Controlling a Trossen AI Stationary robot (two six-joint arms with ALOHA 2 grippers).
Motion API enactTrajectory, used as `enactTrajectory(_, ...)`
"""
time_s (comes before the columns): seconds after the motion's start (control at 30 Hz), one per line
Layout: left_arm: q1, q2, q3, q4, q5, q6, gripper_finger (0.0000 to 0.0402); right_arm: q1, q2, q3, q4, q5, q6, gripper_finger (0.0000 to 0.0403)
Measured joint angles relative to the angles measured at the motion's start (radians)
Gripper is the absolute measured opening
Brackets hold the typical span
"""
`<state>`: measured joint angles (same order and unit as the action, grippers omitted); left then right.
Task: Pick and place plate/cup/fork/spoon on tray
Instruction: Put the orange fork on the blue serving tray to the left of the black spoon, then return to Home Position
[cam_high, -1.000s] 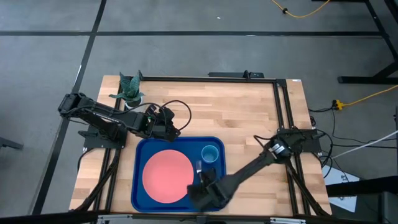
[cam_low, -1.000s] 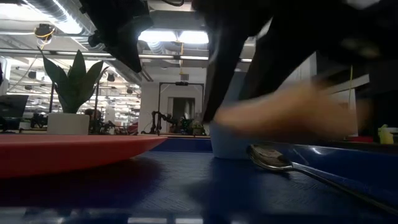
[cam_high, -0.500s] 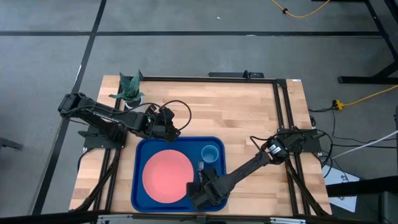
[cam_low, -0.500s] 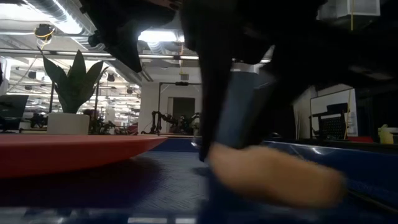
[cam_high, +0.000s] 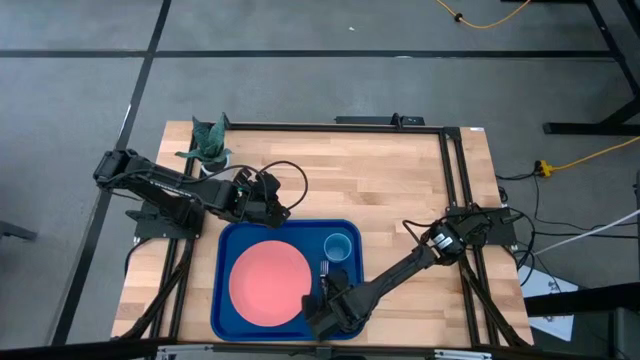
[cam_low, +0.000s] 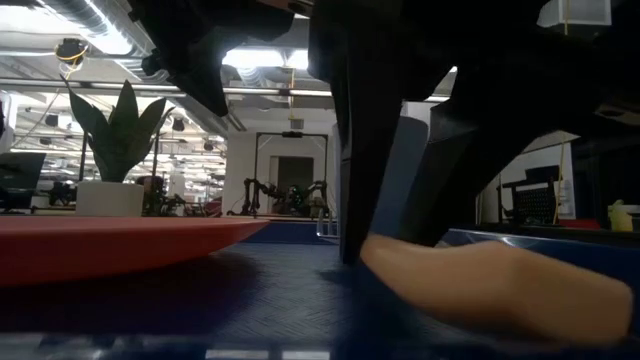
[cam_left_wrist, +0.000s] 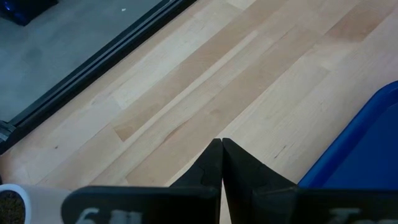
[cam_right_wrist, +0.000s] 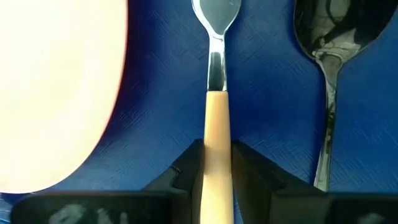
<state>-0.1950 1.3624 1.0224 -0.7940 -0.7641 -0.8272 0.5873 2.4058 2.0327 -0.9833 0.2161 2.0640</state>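
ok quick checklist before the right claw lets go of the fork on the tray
1. Fork between the right claw's fingers: ok, shut on the tan handle.
2. Fork down on the tray floor: handle looks low on it in the low view; contact cannot tell.
3. Clear of the plate: ok, blue gap between them.
4. Clear of the spoon: ok, lying alongside, apart.
5. Cup out of the way: ok, beyond the fork's tip.
6. Left claw clear: ok, shut over bare wood off the tray.
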Motion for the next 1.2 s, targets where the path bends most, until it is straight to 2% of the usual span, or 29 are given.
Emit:
enactTrajectory(0.23, 0.0, 0.0, 0.0, 0.0, 0.0, 0.0, 0.0, 0.003, 0.0, 0.0, -0.004, 0.0, 0.022, 0.0079)
enactTrajectory(0.5, 0.0, 0.0, 0.0, 0.0, 0.0, 0.0, 0.0, 0.016, -0.001, 0.0, -0.017, 0.011, 0.032, 0.0126)
enactTrajectory(0.7, 0.0, 0.0, 0.0, 0.0, 0.0, 0.0, 0.0, 0.025, -0.001, 0.0, -0.017, 0.039, 0.036, 0.0129)
enactTrajectory(0.9, 0.0, 0.0, 0.0, 0.001, 0.0, 0.0, 0.0, 0.076, -0.017, 0.104, -0.149, 0.247, 0.005, 0.0128)
enactTrajectory(1.07, 0.0, 0.0, 0.0, 0.004, 0.0, 0.0, 0.0, 0.142, -0.018, 0.307, -0.327, 0.364, -0.23, 0.0127)
enactTrajectory(1.13, 0.0, 0.0, 0.0, 0.003, 0.0, 0.0, 0.0, 0.171, -0.038, 0.316, -0.263, 0.412, -0.292, 0.0127)
enactTrajectory(1.2, 0.0, 0.0, 0.0, 0.003, 0.0, 0.0, 0.0, 0.205, -0.056, 0.289, -0.151, 0.472, -0.465, 0.0127)
